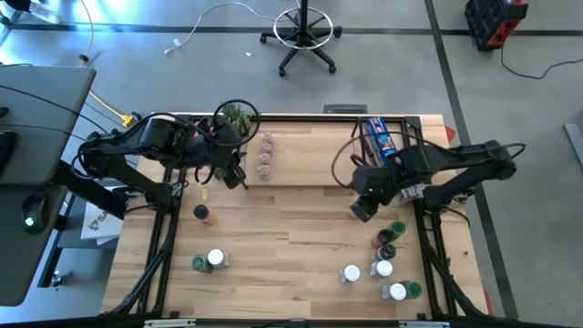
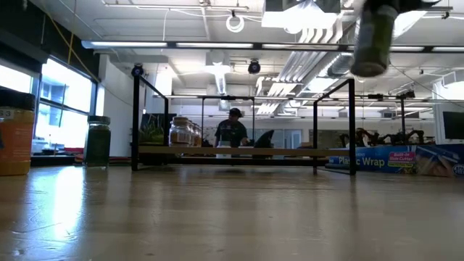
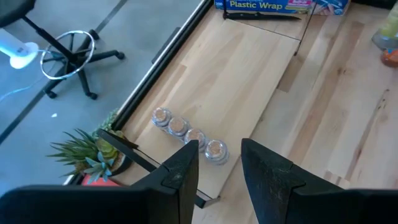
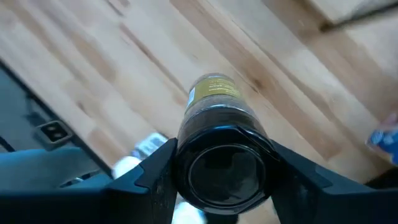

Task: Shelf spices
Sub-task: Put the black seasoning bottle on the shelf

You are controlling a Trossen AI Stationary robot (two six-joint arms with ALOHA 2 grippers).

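A black-lidded spice jar (image 4: 217, 134) was held clamped between the two fingers of the right tool (image 1: 363, 209), lifted clear of the bench (image 1: 291, 237) just in front of the shelf (image 1: 310, 155). In the right wrist view the jar's long axis ran away from the camera, lid nearest, and its label could not be read; in the low view only its lower part (image 2: 373, 40) was seen, cut off by the picture's upper edge. Four clear-lidded jars (image 3: 186, 132) were lined up in a short row on the shelf near its left end, standing upright with lids up. On the bench in front, an orange-filled jar (image 1: 202, 215) stood at the left, with a green-lidded and a white-lidded pair (image 1: 209, 261) nearer the front edge. A cluster of jars (image 1: 387, 260) with green, black and white lids was gathered at the front right, in plain view, clear of the right arm. The left tool (image 3: 217, 180) was held above the shelf's left end with its fingers parted and nothing between them. A small green plant (image 1: 235, 117) was seen at the shelf's back left corner, and a blue plastic-wrap box (image 1: 381, 137) lay at the shelf's right end, partly covered by the right arm.
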